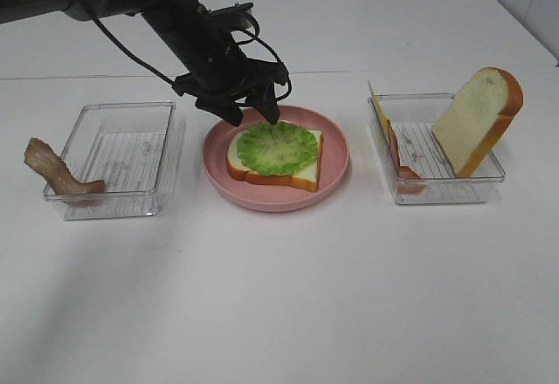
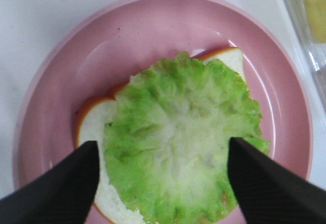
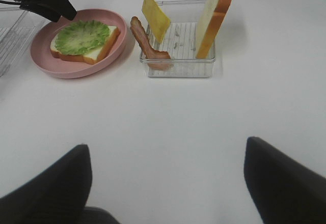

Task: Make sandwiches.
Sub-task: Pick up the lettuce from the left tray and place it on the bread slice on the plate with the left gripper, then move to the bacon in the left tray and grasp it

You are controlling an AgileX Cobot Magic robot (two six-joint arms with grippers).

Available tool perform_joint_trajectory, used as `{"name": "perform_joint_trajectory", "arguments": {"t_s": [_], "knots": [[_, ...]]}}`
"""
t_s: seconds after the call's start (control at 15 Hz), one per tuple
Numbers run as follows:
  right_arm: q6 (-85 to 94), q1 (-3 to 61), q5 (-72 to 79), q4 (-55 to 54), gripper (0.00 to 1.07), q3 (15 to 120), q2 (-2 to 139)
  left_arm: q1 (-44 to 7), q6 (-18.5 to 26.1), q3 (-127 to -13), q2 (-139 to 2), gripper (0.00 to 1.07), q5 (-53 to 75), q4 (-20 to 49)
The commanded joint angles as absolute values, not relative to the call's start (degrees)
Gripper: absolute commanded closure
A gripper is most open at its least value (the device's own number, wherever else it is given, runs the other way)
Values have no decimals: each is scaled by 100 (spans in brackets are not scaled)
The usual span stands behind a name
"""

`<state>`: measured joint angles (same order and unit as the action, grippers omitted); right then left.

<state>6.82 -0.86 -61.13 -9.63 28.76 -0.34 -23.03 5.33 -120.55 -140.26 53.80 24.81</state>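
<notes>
A bread slice point(image 1: 307, 173) with orange-brown crust lies on the pink plate point(image 1: 218, 170), topped with ruffled green lettuce point(image 1: 278, 148). My left gripper point(image 1: 253, 113) is open and empty, just above the lettuce's far edge. In the left wrist view its fingers point(image 2: 61, 188) stand on either side of the lettuce point(image 2: 183, 142) over the bread point(image 2: 91, 127). My right gripper point(image 3: 165, 183) is open and empty over bare table, well short of the right bin point(image 3: 178, 66). That bin holds an upright bread slice point(image 3: 216, 15), a yellow cheese slice point(image 3: 155, 15) and a bacon strip point(image 3: 145, 43).
A clear bin point(image 1: 122, 157) stands left of the plate with a bacon strip point(image 1: 52, 170) draped over its left wall. The right bin point(image 1: 437, 153) stands right of the plate. The table's front is open white surface.
</notes>
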Motion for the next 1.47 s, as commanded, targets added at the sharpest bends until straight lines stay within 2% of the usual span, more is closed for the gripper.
{"name": "perform_joint_trajectory", "arguments": {"t_s": [0.07, 0.27, 0.6, 0.73, 0.93, 1.07, 1.2, 1.27, 1.47], "knots": [[710, -103, -6062, -974, 30, 2865, -109, -2303, 510, -12049, -13825, 22, 5409, 2126], [710, -103, -6062, -974, 30, 2865, -109, -2303, 275, -12055, -13424, 22, 5804, 1369], [710, -103, -6062, -980, 30, 2865, -109, -2303, -728, -12055, -12748, 22, 7162, -275], [710, -103, -6062, -980, 30, 2865, -109, -2303, -968, -12038, -12554, 22, 7397, -739], [710, -103, -6062, -980, 30, 2865, -109, -2263, -974, -12038, -12342, 22, 7397, -773], [710, -103, -6062, -980, 30, 2865, -109, -2045, -1049, -11688, -12055, 22, 7397, -590], [710, -103, -6062, -980, 30, 2865, -109, -1730, -1094, -11058, -11706, 22, 7397, -344], [710, -103, -6062, -980, 30, 2865, -109, -1398, -1106, -10359, -11350, 22, 7397, -229], [710, -103, -6062, -980, 30, 2865, -109, -1031, -1197, -9328, -10978, 22, 7397, -218]]}}
